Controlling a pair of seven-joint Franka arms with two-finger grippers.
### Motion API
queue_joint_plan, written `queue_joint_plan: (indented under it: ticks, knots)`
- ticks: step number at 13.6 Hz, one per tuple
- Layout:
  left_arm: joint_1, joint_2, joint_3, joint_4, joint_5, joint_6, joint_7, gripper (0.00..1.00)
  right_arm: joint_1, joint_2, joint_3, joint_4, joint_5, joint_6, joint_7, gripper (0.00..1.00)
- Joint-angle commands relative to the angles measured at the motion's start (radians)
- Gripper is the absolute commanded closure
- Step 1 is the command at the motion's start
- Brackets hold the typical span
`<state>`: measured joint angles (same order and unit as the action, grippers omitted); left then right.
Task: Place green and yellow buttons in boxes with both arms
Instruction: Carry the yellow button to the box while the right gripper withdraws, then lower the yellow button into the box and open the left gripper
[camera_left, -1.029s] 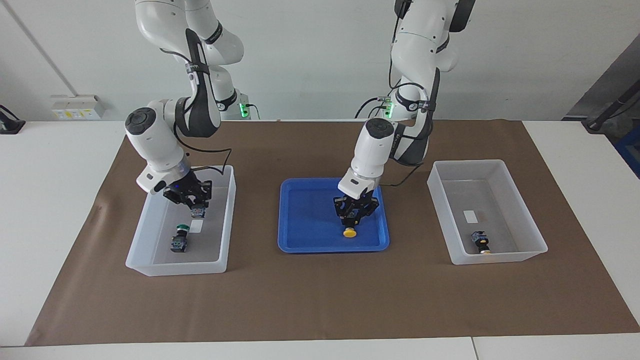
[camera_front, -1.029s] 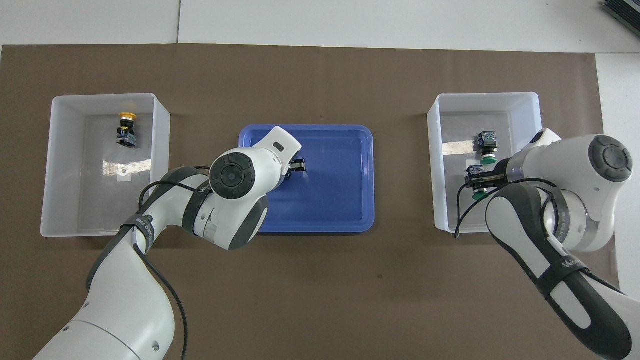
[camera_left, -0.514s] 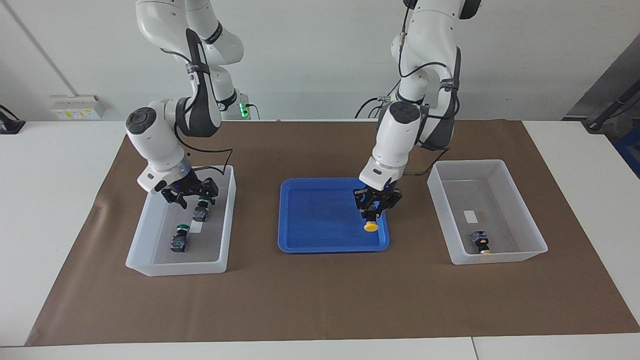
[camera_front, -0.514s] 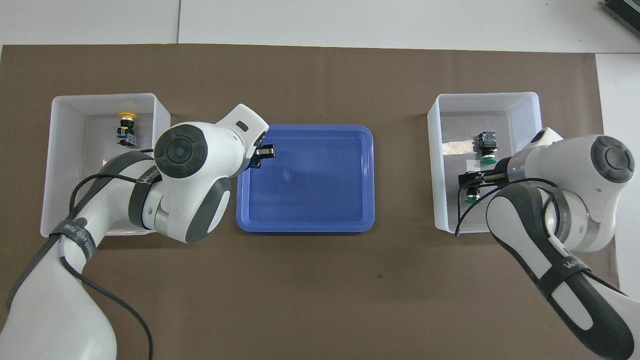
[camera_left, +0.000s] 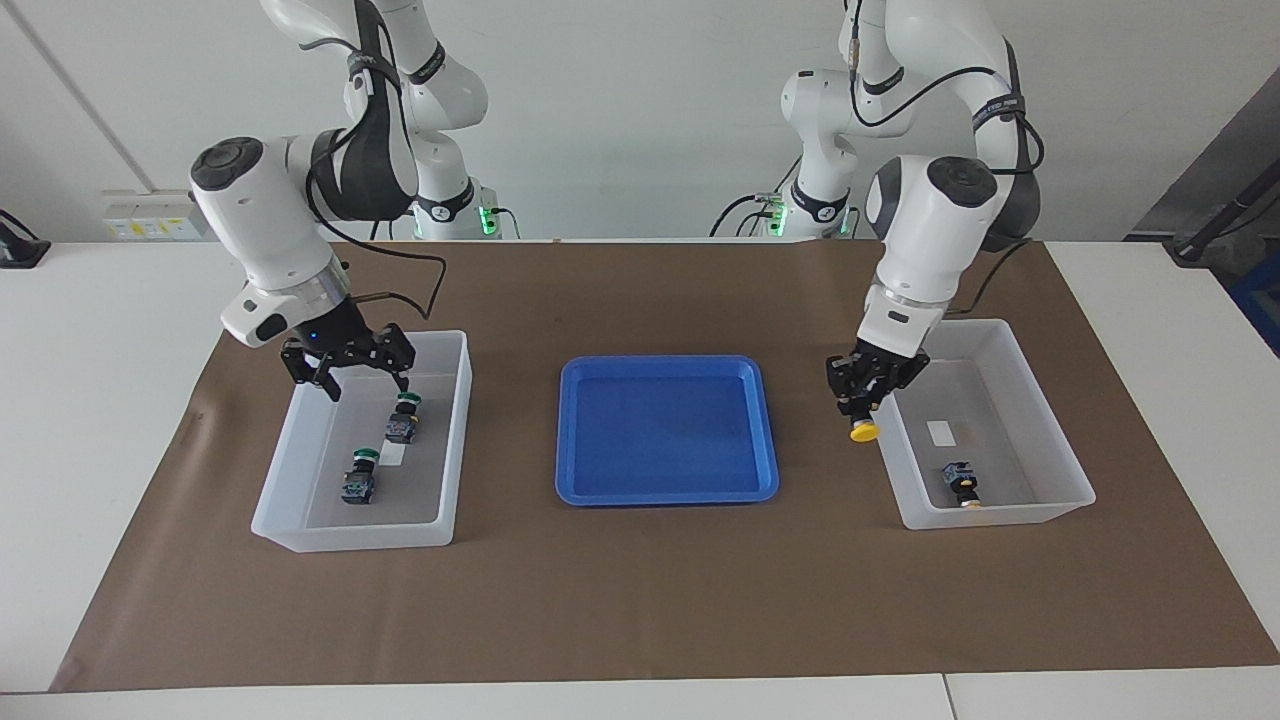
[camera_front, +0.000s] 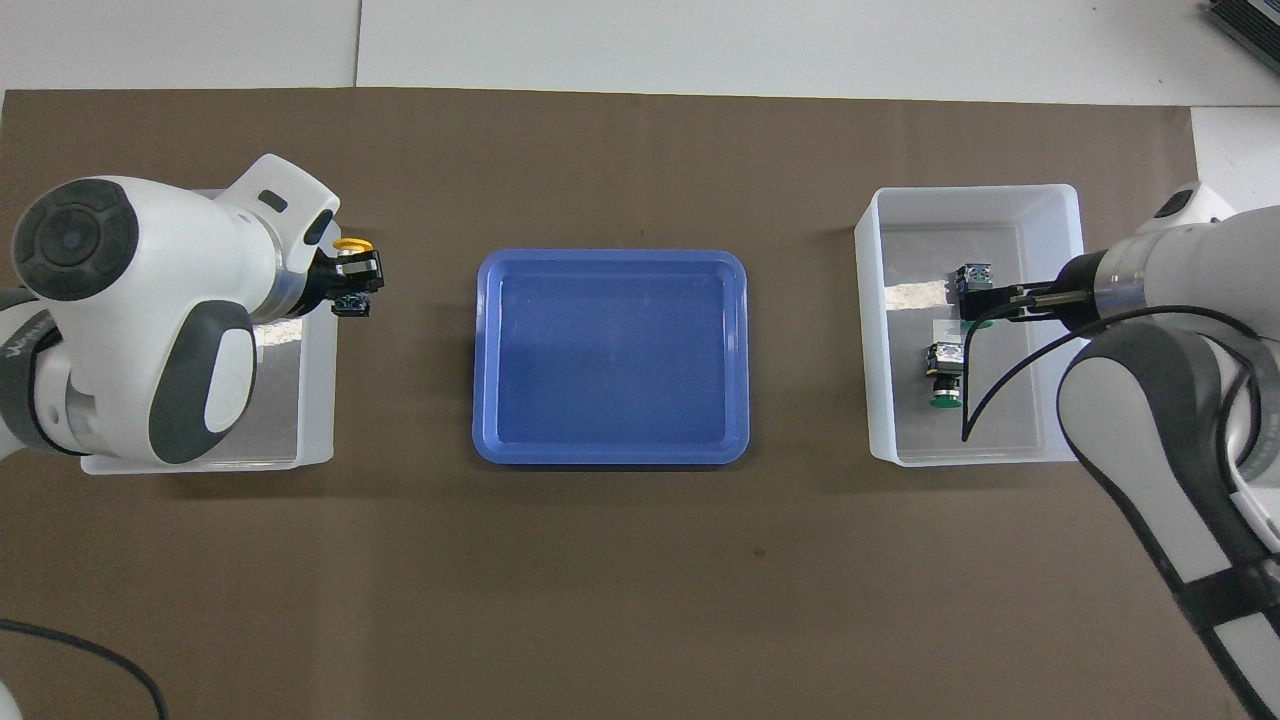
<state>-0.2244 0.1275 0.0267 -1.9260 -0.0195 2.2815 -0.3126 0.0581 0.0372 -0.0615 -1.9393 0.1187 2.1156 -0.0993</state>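
While my left jaws (camera_left: 866, 397) grip the yellow mushroom-capped push-button switch (camera_left: 863, 431) on its side, the translucent white plastic bin (camera_left: 1040, 380) lies just to their side, toward that arm's end of the tabletop. I judge a short sideways carry clears its rim. My right jaws (camera_left: 348, 374) hang spread and empty over the other translucent bin (camera_left: 448, 440), its two green-capped switches (camera_left: 403, 418) below them.

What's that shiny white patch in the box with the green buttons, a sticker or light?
Overhead view: the bright patch on that box's floor looks like lamp glare. Facing view: no shine there, only a small white label.
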Motion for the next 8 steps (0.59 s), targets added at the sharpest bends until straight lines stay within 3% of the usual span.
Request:
queue_joint_plan:
  ticks: [1,8]
  knots:
    - [0.109,0.0,-0.013,-0.027,0.003,0.126,0.11,1.0,-0.011,0.006,0.003,0.115,-0.071,-0.153,0.081,0.0]
    - [0.286,0.055,-0.014,-0.1,0.0,0.285,0.221,1.0,-0.012,-0.01,0.0,0.365,-0.093,-0.529,0.159,0.0]
